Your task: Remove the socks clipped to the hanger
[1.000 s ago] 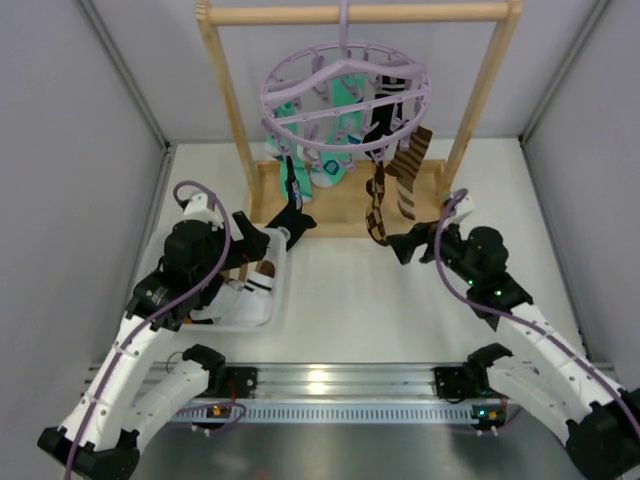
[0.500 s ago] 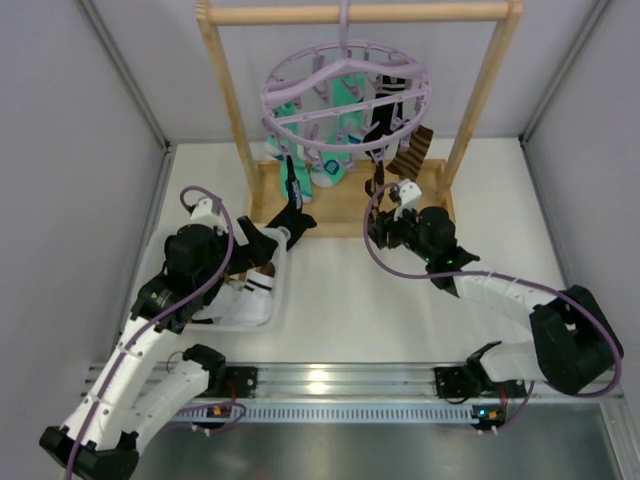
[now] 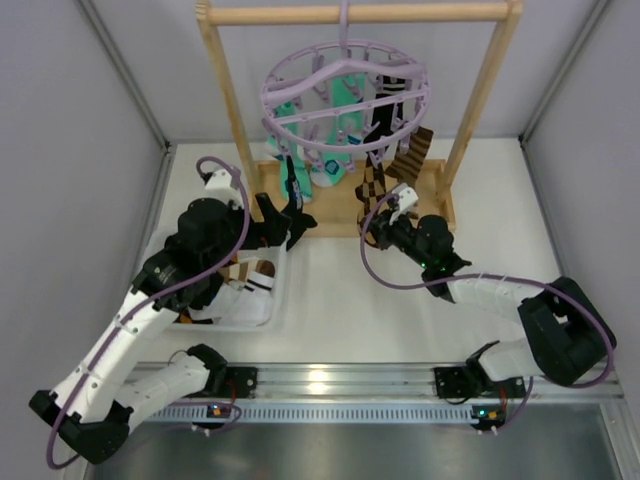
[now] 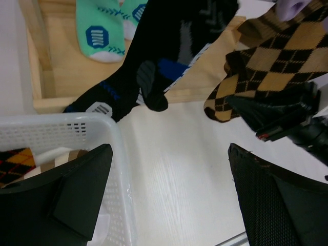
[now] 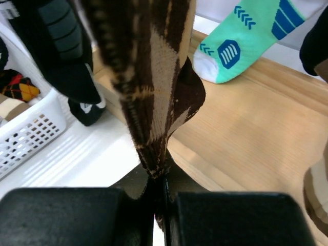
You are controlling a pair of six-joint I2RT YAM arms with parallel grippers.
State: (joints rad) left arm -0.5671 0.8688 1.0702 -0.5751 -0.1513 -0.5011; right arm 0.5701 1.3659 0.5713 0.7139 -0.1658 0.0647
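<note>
The lavender hanger [image 3: 345,100] hangs from the wooden rack's top bar with several socks clipped to it. A brown argyle sock [image 3: 372,188] dangles at the front right, and my right gripper [image 3: 379,228] is shut on its lower tip. The wrist view shows that sock [image 5: 148,77] pinched between the closed fingers of the right gripper [image 5: 164,197]. A black sock [image 3: 293,205] hangs at the front left. My left gripper [image 3: 272,228] stands wide open just to the left of it, holding nothing [image 4: 171,174]. The black sock [image 4: 154,61] hangs ahead of it. Mint-teal socks [image 3: 325,170] and a brown striped sock [image 3: 412,152] hang further back.
A white perforated basket [image 3: 275,300] sits on the table under my left arm with socks inside; its rim [image 4: 77,123] is by the left finger. The wooden rack's base tray [image 3: 335,215] and two uprights [image 3: 228,100] stand behind the grippers.
My right gripper swung left and forward to the argyle sock and shut on its tip. My left arm moved forward toward the black sock, staying open.
</note>
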